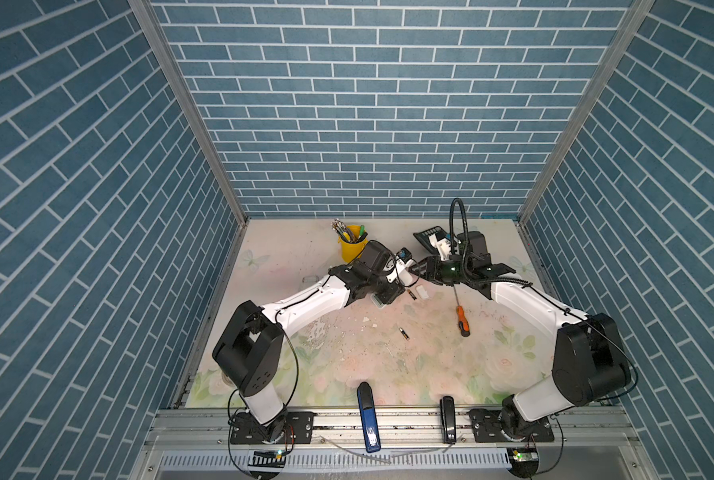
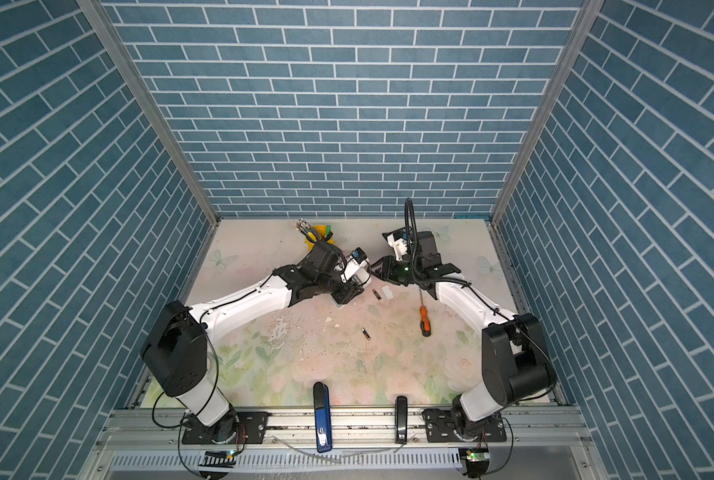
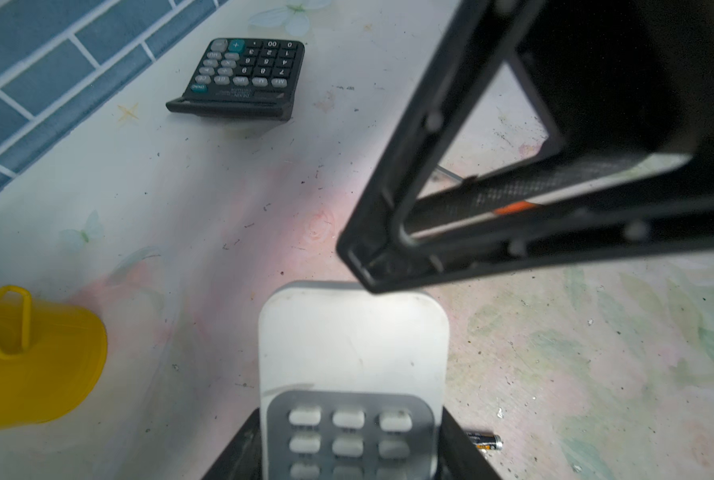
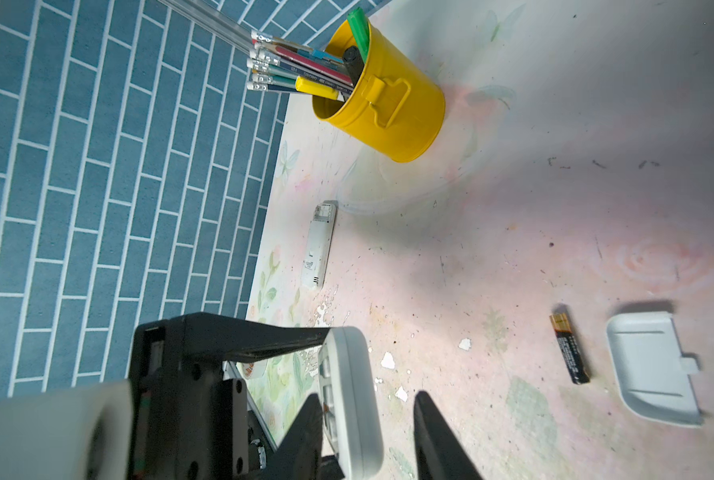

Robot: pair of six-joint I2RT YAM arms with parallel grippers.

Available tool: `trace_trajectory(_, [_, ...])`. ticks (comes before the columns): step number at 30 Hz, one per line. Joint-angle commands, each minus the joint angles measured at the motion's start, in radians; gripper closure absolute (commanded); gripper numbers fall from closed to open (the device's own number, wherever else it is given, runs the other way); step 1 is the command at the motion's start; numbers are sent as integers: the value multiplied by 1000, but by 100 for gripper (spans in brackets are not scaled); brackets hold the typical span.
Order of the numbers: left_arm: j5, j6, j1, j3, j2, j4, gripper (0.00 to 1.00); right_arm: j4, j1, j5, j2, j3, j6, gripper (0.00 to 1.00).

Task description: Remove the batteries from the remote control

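My left gripper (image 1: 401, 277) is shut on a white remote control (image 3: 353, 340) and holds it above the table, keypad toward the left wrist camera. My right gripper (image 4: 366, 395) is open and straddles the remote's free end (image 4: 353, 374). One finger sits next to the button face, and a gap shows between the remote's back and the other finger. Two batteries lie on the table in both top views, one just below the grippers (image 1: 411, 294) and one nearer the front (image 1: 404, 333). A white cover (image 4: 654, 370) lies beside the battery (image 4: 570, 349).
An orange-handled screwdriver (image 1: 461, 316) lies right of centre. A yellow cup of pens (image 1: 352, 246) and a black calculator (image 3: 243, 79) stand at the back. A second white remote (image 4: 320, 245) lies near the left wall. Two staplers (image 1: 368, 417) (image 1: 448, 419) sit at the front edge.
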Motion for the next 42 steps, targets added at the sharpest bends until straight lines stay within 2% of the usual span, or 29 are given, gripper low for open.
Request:
trace_trajectory(1, [6,21,-9,43,0,18,67,13,-2,-40,18,2,12,63])
trace_trajectory(6, [10,28,-18,57,9,14,67,17,-1,-50,29,0,6,64])
trace_trajectory(13, [6,29,-24,70,19,19,67,33,0,-61,44,-1,11,74])
trace_trajectory(20, [7,26,-26,95,43,21,67,54,-1,-72,48,-9,23,79])
trace_trajectory(29, [-10,23,-27,104,54,26,67,74,-1,-73,37,-27,29,100])
trace_trajectory(42, [-36,-11,-27,51,-1,47,42,83,-1,-31,7,-46,27,100])
